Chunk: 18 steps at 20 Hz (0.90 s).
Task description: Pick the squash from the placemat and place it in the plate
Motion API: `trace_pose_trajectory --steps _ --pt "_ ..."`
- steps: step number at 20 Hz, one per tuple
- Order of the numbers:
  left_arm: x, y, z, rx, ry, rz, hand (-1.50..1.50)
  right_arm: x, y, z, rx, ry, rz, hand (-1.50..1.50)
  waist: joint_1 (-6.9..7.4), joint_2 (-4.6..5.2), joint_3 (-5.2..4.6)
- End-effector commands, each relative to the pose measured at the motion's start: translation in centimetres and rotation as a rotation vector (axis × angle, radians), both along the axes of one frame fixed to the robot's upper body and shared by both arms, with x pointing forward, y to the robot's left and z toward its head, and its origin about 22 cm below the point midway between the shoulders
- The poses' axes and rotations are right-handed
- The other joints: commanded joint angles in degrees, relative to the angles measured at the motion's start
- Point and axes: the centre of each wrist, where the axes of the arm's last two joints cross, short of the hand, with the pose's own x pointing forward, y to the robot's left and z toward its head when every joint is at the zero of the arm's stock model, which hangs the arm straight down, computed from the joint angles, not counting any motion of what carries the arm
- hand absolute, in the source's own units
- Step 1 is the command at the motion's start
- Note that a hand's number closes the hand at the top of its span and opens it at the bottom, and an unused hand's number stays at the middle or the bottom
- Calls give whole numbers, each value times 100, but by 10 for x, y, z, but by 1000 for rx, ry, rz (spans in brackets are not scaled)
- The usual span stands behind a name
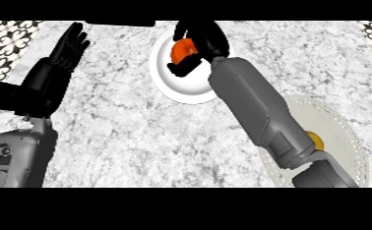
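squash over the plate

the right hand [195, 44] is curled round the orange squash [183, 51], over the white plate [169, 79]. it looks small, light, stiff, perhaps smooth; best held across its middle. left hand [67, 47] rests open.

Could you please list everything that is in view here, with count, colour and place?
squash: one, orange, held over the plate
plate: one, white, upper middle of the counter
placemat: one, pale, round, lower right, partly under the right forearm
yellow-orange item: one, on the placemat, mostly hidden
counter: one, grey-white marble
left robot hand: one, black, open, resting at upper left
right robot hand: one, black, curled round the squash
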Motion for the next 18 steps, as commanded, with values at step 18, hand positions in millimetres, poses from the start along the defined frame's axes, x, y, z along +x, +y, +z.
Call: trace_pose_trajectory --steps 18 --pt "10 -14 0 5 -24 -16 0 13 -15 -5 610 59 21 -150 60 26 6"
